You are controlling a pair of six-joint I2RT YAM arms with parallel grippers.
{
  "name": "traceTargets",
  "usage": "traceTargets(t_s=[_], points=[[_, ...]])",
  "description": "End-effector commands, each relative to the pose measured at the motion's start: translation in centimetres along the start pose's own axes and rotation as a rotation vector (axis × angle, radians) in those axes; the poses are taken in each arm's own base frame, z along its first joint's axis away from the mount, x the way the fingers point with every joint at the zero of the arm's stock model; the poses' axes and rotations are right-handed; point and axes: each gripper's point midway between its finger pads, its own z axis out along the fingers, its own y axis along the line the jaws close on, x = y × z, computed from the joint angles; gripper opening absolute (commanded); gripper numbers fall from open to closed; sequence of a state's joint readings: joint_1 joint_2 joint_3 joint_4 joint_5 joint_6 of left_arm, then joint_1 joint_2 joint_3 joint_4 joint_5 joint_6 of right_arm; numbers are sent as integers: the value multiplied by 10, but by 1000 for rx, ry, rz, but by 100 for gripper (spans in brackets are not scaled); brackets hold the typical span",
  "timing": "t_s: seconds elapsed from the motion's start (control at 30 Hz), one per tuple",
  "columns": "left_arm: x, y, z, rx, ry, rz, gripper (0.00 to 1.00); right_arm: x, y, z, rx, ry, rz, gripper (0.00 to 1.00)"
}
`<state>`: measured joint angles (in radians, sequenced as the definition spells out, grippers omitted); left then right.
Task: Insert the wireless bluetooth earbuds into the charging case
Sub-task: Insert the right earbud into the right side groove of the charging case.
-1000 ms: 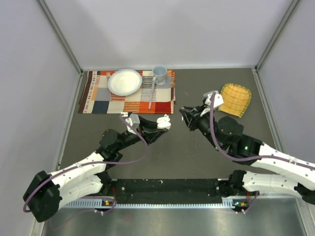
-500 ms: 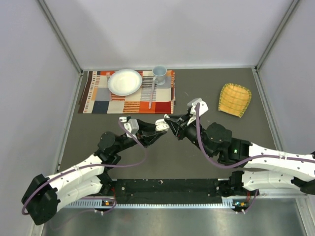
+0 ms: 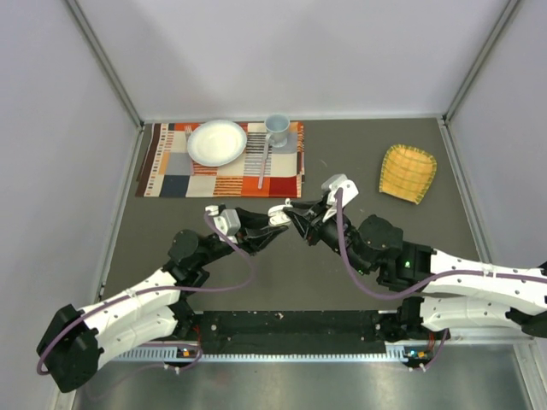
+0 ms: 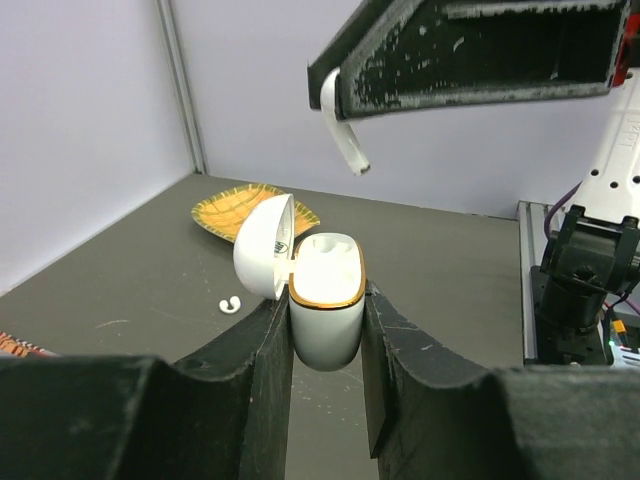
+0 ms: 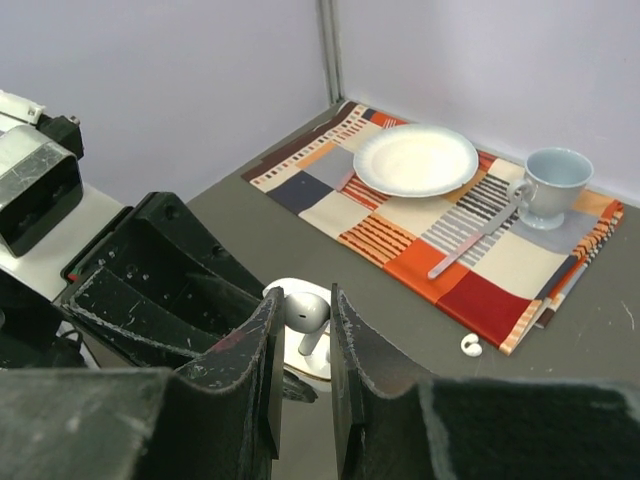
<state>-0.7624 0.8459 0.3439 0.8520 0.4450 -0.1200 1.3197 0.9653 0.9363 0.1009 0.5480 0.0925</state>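
1. We are gripping the small, smooth white pebble-shaped plastic charging case (image 4: 325, 330) in the left end effector (image 4: 325, 298). Its fingers are clamped on the case's two sides, holding it upright above the table (image 4: 450, 270) with the hinged lid (image 4: 262, 245) swung open.
2. We are pinching one tiny glossy white plastic earbud (image 4: 340, 130) in the right end effector (image 5: 303, 310), closed on the bud. The curved stem is pointing down, above the open case and not touching it.
3. A second earbud (image 4: 231, 304) is lying on the table, well apart from the case. We are judging this as the lowering of the first earbud, with the other yet to be fetched.
4. We are expecting these risks:
   - If the stem is not lining up with its socket, it could be catching on the gold rim (image 4: 327, 304) and tipping. We cannot tell from here which socket it is aimed at.
   - The pinch on such a slick piece is slight, so the earbud could be twisting or popping free.
   - Pressing down could be pushing the smooth case through the left fingers.
   - The wide right fingers could be knocking the lid shut.
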Motion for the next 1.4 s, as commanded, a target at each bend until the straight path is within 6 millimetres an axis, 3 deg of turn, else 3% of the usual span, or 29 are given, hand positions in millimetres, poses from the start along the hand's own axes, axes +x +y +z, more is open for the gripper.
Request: traceTargets(t_s=[0.0,1.07,1.37], points=[[-17,-1,0,-1,-60,67,0,-8,12,-1,-66,-56,-23,0],[-39,-3,1,-8,-125,48,0,24,4,7,-21,-32,-110,0],[-39,-1,-1,-22,-125,49,0,21,-4,5,15,-35,-123,0]])
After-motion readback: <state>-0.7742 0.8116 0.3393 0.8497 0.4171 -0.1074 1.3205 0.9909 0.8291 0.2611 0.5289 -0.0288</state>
